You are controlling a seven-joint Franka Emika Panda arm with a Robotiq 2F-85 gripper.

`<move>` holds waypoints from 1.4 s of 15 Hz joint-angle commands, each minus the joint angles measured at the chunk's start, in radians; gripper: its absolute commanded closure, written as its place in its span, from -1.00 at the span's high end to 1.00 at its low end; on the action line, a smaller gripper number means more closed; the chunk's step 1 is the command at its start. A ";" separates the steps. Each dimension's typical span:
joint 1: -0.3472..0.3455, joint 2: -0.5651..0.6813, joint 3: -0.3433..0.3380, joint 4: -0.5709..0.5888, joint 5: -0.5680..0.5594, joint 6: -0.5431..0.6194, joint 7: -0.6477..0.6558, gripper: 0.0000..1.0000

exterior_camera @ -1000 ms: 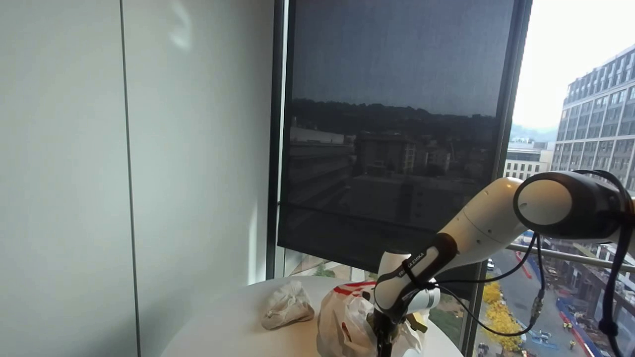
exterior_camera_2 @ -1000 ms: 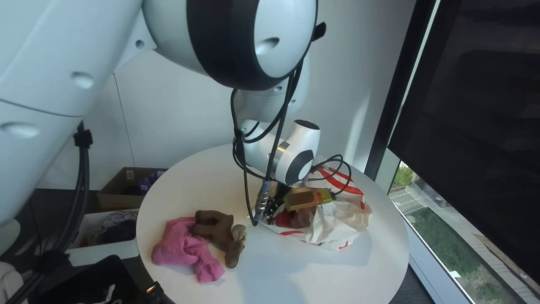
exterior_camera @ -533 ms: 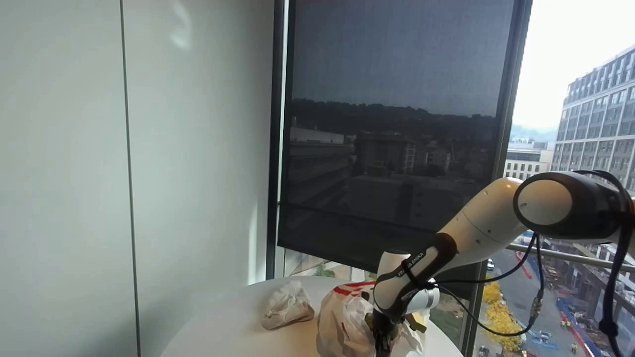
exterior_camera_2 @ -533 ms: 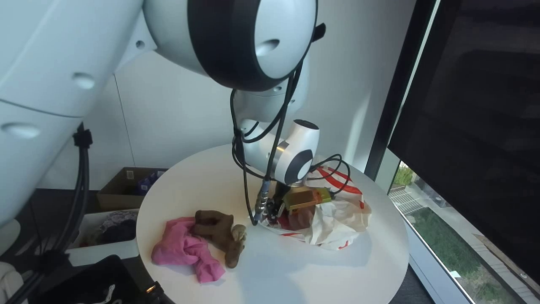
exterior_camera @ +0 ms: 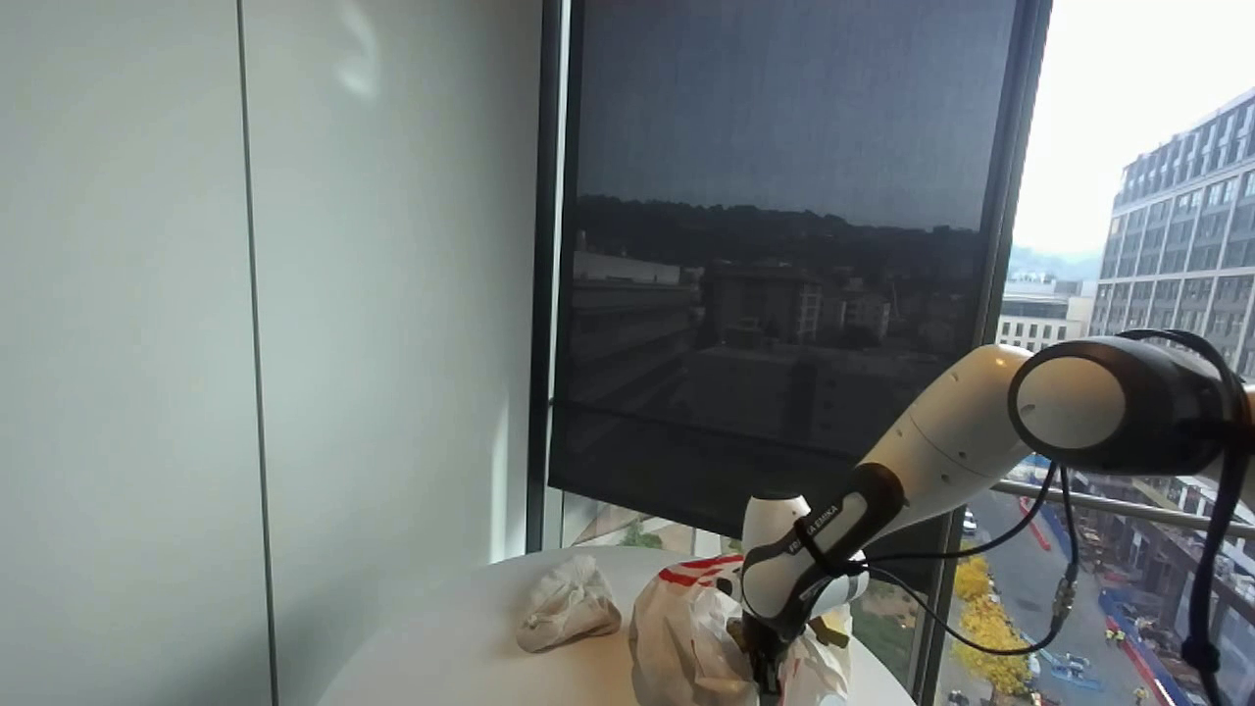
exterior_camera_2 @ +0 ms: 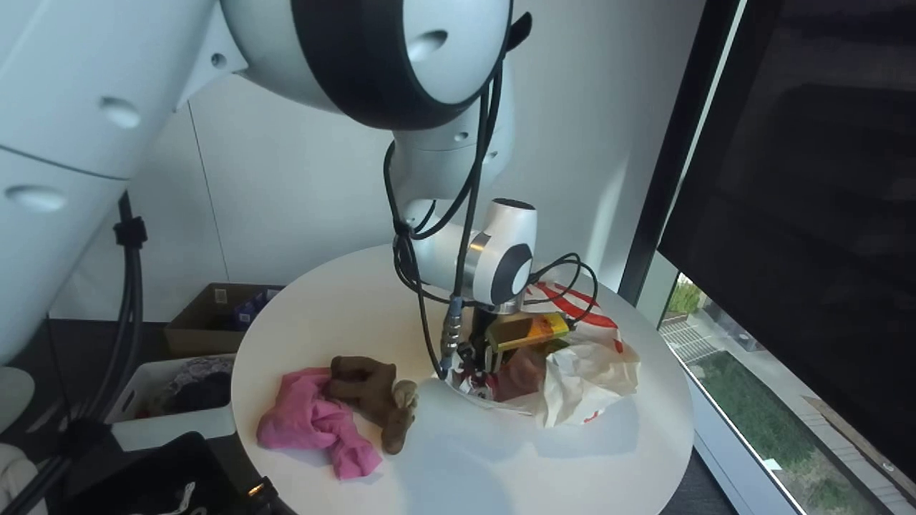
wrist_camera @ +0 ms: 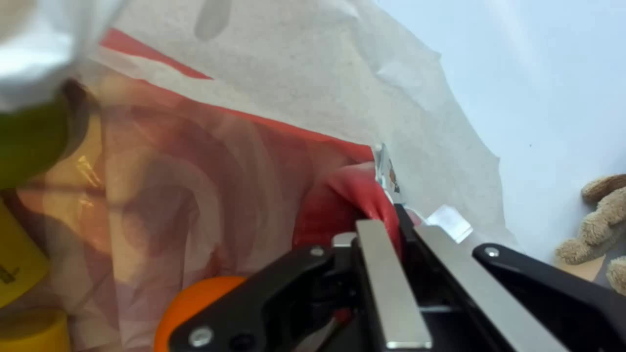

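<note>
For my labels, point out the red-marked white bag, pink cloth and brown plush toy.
Red-marked white bag (exterior_camera_2: 594,386), in an exterior view: crumpled side.
Pink cloth (exterior_camera_2: 306,416), in an exterior view: bunched middle.
Brown plush toy (exterior_camera_2: 376,399), in an exterior view: middle of its body.

Gripper (wrist_camera: 397,222) fingers drawn together over the past second, from standing apart to pinched on a red packet (wrist_camera: 362,188) inside the paper bag (exterior_camera_2: 590,390). Arm (exterior_camera_2: 79,136) up slightly, its big dark-banded joint (exterior_camera_2: 351,57) higher and further left in an exterior view; the yellow-orange block (exterior_camera_2: 526,331) beside the gripper a touch higher as well. Bag nudged a little rightward in both exterior views, crumpled front included.
</note>
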 commanded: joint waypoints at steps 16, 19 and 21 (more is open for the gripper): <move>0.325 -0.130 -0.175 -0.046 -1.128 -0.346 0.582 -0.80; 0.325 -0.170 -0.149 -0.063 -1.241 -0.500 0.654 -0.80; 0.313 -0.196 -0.115 -0.076 -1.240 -0.600 0.655 -0.80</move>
